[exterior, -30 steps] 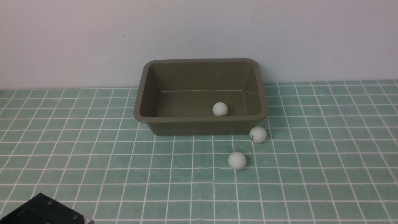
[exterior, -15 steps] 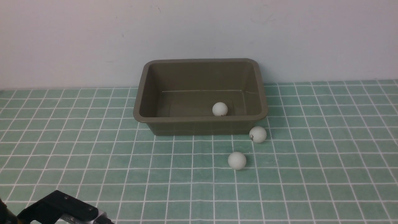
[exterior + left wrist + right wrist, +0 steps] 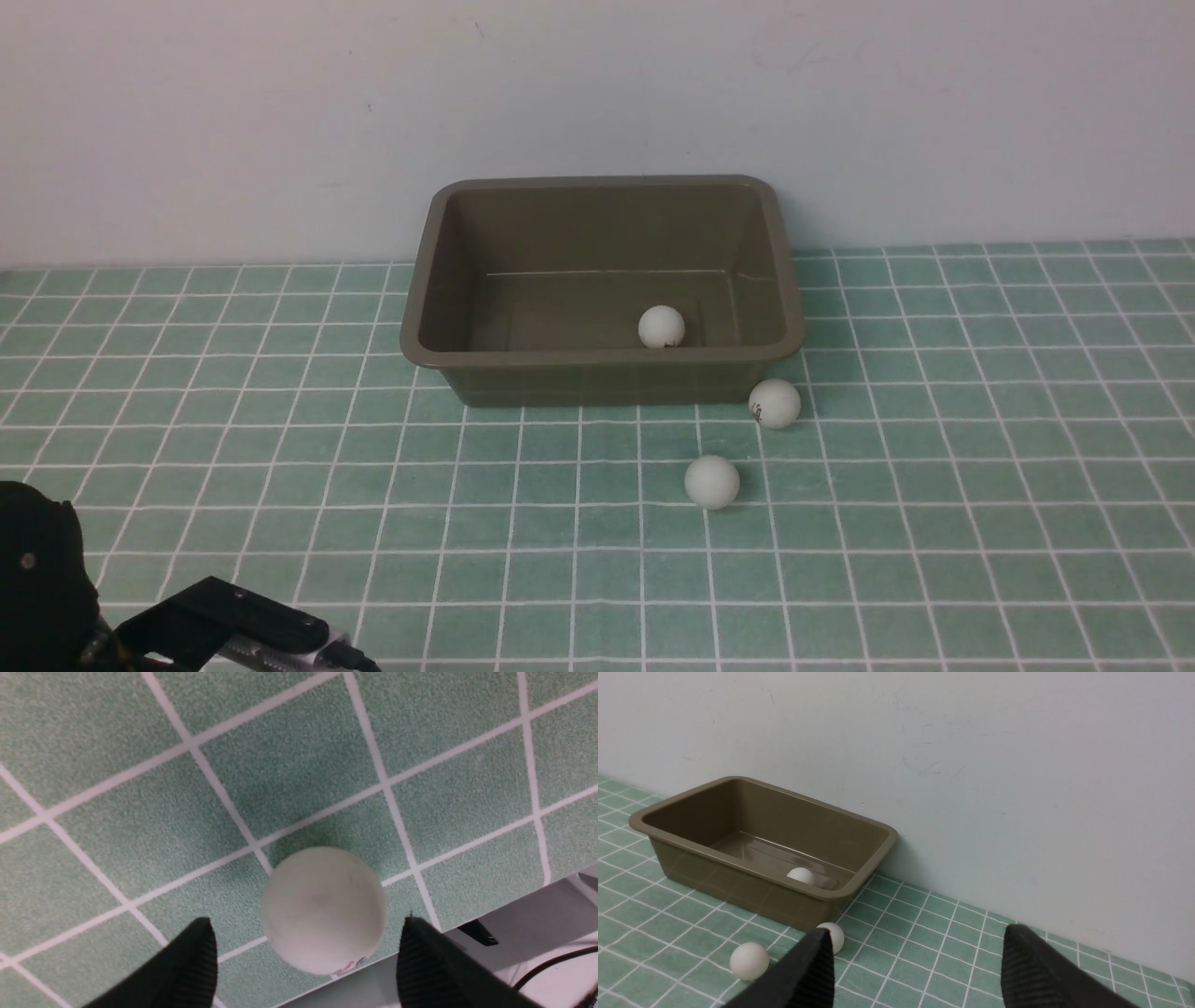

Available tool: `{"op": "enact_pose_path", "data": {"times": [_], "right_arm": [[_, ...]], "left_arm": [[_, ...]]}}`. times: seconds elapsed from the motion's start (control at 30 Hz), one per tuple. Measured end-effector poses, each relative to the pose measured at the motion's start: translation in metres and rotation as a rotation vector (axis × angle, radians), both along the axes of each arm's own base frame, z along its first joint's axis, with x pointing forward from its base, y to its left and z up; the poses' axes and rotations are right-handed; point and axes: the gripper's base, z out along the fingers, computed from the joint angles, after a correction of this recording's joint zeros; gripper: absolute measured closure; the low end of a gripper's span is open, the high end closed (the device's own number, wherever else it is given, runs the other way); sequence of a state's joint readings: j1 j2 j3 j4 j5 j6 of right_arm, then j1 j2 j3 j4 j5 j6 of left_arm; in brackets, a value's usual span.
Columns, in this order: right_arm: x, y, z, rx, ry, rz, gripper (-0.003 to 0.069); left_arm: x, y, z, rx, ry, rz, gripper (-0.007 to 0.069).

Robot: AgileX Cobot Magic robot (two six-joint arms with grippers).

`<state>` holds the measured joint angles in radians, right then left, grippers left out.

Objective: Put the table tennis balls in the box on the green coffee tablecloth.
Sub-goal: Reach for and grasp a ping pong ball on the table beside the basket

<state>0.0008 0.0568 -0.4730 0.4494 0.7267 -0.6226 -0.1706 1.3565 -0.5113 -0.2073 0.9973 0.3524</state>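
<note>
The left fingers (image 3: 198,963) just slid in low, wide around a loose ball (image 3: 323,909) on the cloth (image 3: 117,826), so a grab looks next; right fingers (image 3: 803,975) wide, empty.

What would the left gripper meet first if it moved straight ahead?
Probably the table tennis ball lying between its open fingers on the green cloth; depth is hard to judge.

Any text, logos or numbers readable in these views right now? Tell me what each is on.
No text is readable.
Corner ball outside the box: small dark print, too small to read.
Inner ball: dark mark, unreadable.
Near ball at the cloth edge, left wrist view: reddish print, mostly hidden.
</note>
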Motion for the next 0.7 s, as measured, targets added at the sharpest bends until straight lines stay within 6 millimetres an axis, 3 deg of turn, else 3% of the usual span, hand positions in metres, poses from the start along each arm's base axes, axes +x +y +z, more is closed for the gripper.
{"op": "enact_pose_path", "data": {"times": [0.7], "right_arm": [[0.0, 0.0, 0.0, 0.0, 0.0, 0.0, 0.0216]], "left_arm": [[0.006, -0.003, -0.02, -0.002, 0.101, 0.036, 0.0163]]}}
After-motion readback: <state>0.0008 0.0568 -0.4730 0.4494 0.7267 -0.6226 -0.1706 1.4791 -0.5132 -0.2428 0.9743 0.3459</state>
